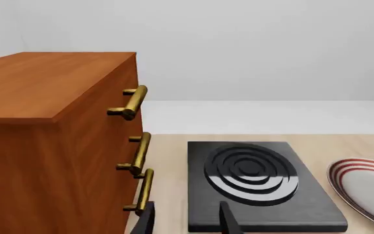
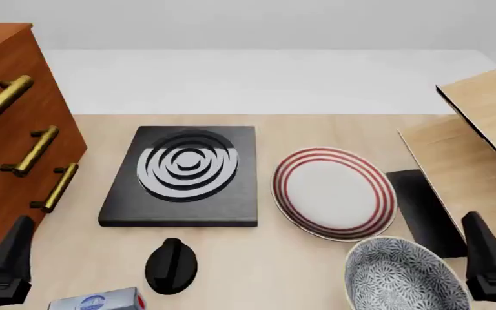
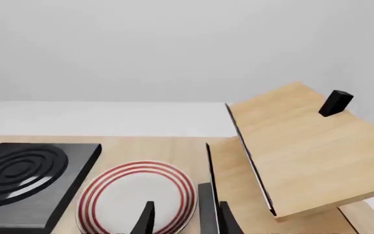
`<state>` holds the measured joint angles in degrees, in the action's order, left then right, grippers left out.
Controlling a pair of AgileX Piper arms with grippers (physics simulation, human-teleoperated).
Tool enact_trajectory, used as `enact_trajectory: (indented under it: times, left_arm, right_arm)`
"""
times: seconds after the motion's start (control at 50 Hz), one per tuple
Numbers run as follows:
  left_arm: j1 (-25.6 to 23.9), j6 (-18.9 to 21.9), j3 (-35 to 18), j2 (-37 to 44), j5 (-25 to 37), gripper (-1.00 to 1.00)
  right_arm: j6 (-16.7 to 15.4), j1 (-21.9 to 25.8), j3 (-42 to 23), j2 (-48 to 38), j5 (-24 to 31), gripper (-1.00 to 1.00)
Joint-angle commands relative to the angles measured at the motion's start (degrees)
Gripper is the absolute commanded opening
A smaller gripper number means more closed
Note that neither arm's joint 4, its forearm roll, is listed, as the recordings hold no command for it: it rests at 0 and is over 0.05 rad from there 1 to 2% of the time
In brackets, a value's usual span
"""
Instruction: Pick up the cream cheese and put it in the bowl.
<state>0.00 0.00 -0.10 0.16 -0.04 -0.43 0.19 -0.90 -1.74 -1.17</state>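
Cream cheese (image 2: 97,300): small rigid box, prob. light, smooth; grip across long sides. Left gripper (image 1: 185,222) and right gripper (image 3: 185,218): jaws apart, nothing held. Bowl (image 2: 403,279) near right arm.

Landmark: stove plate (image 2: 183,175), centre of table (image 2: 257,271).
- Drawer cabinet (image 2: 7,129): left of it.
- Plate (image 2: 334,192): right, just beside.
- Knob (image 2: 171,265): in front.
- Cream cheese (image 2: 97,300): front-left, beyond the knob.
- Bowl (image 2: 403,276): front-right, before the plate.
- Wooden boards (image 2: 476,142): far right.

My table (image 2: 317,271), light wood, carries a black burner slab (image 2: 183,177), red-ringed plate (image 2: 334,192), black knob (image 2: 171,266), the bowl (image 2: 403,278), the cream cheese (image 2: 97,301) and a wooden cabinet (image 2: 7,129).
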Motion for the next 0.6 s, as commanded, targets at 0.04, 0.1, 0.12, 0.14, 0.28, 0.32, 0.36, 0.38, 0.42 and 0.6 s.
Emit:
enact_trajectory:
  times: [0.04, 0.1, 0.12, 0.14, 0.28, 0.32, 0.36, 0.38, 0.42, 0.6]
  left_arm:
    - [0.00, 0.00, -0.15, 0.25, -0.06, 1.00]
    - [0.00, 0.00, -0.15, 0.25, -0.06, 1.00]
    - [0.00, 0.00, -0.15, 0.25, -0.06, 1.00]
    - [0.00, 0.00, -0.15, 0.25, -0.06, 1.00]
    - [0.00, 0.00, -0.15, 0.25, -0.06, 1.00]
    - [0.00, 0.00, -0.15, 0.25, -0.06, 1.00]
    - [0.00, 0.00, -0.15, 0.25, -0.06, 1.00]
    - [0.00, 0.00, -0.15, 0.25, -0.06, 1.00]
    - [0.00, 0.00, -0.15, 0.25, -0.06, 1.00]
    - [0.00, 0.00, -0.15, 0.25, -0.06, 1.00]
  right_arm:
    - [-1.31, 2.39, -0.60, 1.26, 2.79, 1.00]
    - [-3.17, 5.01, -1.68, 1.42, 4.28, 1.00]
    - [-3.58, 6.34, -2.29, 1.43, 5.01, 1.00]
    - [-3.92, 7.01, -2.75, 1.43, 5.46, 1.00]
    - [-7.56, 14.46, -6.18, -0.02, 8.85, 1.00]
    - [-8.57, 16.34, -7.06, -1.95, 8.66, 1.00]
    - [-9.59, 18.75, -7.95, -4.07, 8.01, 1.00]
    - [-9.87, 19.61, -8.30, -5.58, 7.44, 1.00]
    - [-11.07, 22.07, -8.93, -8.72, 6.09, 1.00]
    - [-15.64, 33.25, -12.19, -24.43, -0.01, 1.00]
